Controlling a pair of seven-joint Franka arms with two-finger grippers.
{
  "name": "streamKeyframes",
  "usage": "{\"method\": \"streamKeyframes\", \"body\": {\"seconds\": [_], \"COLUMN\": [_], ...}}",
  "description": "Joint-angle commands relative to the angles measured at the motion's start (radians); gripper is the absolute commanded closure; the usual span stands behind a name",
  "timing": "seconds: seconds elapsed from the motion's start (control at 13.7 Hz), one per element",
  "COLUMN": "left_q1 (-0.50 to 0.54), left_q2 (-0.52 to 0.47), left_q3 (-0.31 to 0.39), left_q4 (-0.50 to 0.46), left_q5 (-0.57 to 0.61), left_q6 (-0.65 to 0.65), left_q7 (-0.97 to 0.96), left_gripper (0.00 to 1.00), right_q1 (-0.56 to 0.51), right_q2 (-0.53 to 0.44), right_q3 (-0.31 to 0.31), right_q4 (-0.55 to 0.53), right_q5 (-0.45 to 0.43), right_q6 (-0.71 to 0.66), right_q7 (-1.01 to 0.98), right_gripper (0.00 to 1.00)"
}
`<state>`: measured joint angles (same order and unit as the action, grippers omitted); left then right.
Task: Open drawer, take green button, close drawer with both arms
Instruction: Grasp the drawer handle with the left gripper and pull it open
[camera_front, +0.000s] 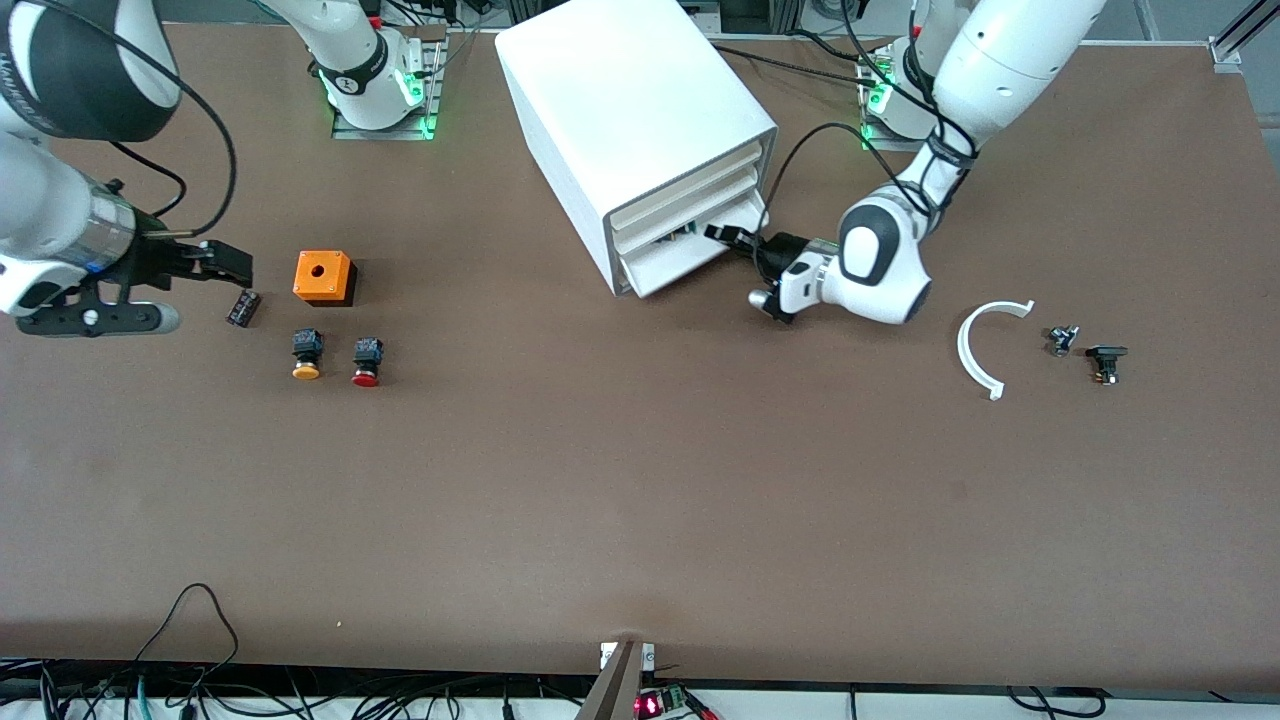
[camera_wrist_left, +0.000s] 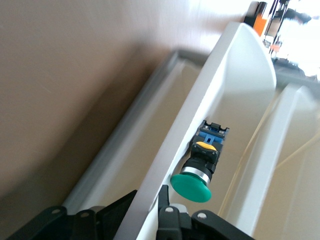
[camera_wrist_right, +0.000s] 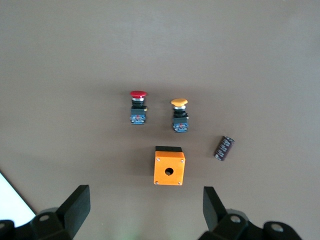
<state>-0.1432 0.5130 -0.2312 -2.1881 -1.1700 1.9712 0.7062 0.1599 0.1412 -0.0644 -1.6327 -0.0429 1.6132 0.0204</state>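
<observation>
The white cabinet (camera_front: 620, 110) stands at the back middle of the table. Its lowest drawer (camera_front: 680, 262) is pulled out a little. My left gripper (camera_front: 722, 236) is at that drawer's front. In the left wrist view the gripper (camera_wrist_left: 147, 195) is shut on the drawer's front panel (camera_wrist_left: 220, 100), one finger on each side. The green-capped button (camera_wrist_left: 192, 186) lies on its side in the drawer, just inside the panel. My right gripper (camera_front: 235, 265) hangs open and empty over the table toward the right arm's end; it also shows in the right wrist view (camera_wrist_right: 145, 192).
An orange box (camera_front: 324, 276), an orange-capped button (camera_front: 307, 353), a red-capped button (camera_front: 367, 361) and a small dark cylinder (camera_front: 243, 307) lie near the right gripper. A white curved strip (camera_front: 985, 345) and two small dark parts (camera_front: 1106, 361) lie toward the left arm's end.
</observation>
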Motion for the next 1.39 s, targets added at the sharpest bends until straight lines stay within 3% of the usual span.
{"method": "streamKeyframes", "body": {"seconds": [0.0, 0.22, 0.29, 0.37, 0.44, 0.58, 0.73, 0.95, 1.17, 1.32], "left_q1": [0.065, 0.073, 0.077, 0.086, 0.096, 0.108, 0.108, 0.178, 0.224, 0.237], "left_q2": [-0.021, -0.018, -0.019, -0.022, -0.025, -0.048, -0.085, -0.201, -0.316, -0.402], "left_q3": [0.058, 0.087, 0.09, 0.09, 0.09, 0.09, 0.09, 0.092, 0.108, 0.16], "left_q4": [0.057, 0.102, 0.105, 0.105, 0.103, 0.105, 0.109, 0.132, 0.136, 0.136], "left_q5": [0.079, 0.113, 0.113, 0.112, 0.113, 0.113, 0.118, 0.304, 0.34, 0.444], "left_q6": [0.026, 0.025, 0.025, 0.025, 0.022, 0.026, 0.058, 0.262, 0.268, 0.223], "left_q7": [-0.004, -0.017, -0.022, -0.024, -0.007, -0.01, -0.007, -0.013, -0.008, -0.013], "left_gripper": [1.0, 1.0, 0.86, 0.59, 0.02, 0.0, 0.0, 0.0, 0.0, 0.0], "right_q1": [0.042, 0.116, 0.136, 0.157, 0.167, 0.214, 0.285, 0.401, 0.524, 0.564], "right_q2": [0.043, 0.081, 0.089, 0.112, 0.123, 0.175, 0.248, 0.383, 0.503, 0.515], "right_q3": [-0.005, -0.005, -0.003, 0.005, 0.023, 0.04, 0.096, 0.166, 0.175, 0.176], "right_q4": [0.03, 0.034, 0.042, 0.054, 0.069, 0.124, 0.238, 0.374, 0.522, 0.531], "right_q5": [0.018, 0.018, 0.021, 0.044, 0.088, 0.121, 0.118, 0.103, 0.026, 0.017], "right_q6": [0.063, 0.148, 0.171, 0.178, 0.188, 0.226, 0.197, 0.198, 0.2, 0.2], "right_q7": [0.007, -0.008, -0.017, -0.046, -0.084, -0.1, -0.154, -0.183, -0.386, -0.438], "right_gripper": [0.0, 0.0, 0.0, 0.0, 0.0, 0.0, 0.0, 0.0, 0.0, 0.0]}}
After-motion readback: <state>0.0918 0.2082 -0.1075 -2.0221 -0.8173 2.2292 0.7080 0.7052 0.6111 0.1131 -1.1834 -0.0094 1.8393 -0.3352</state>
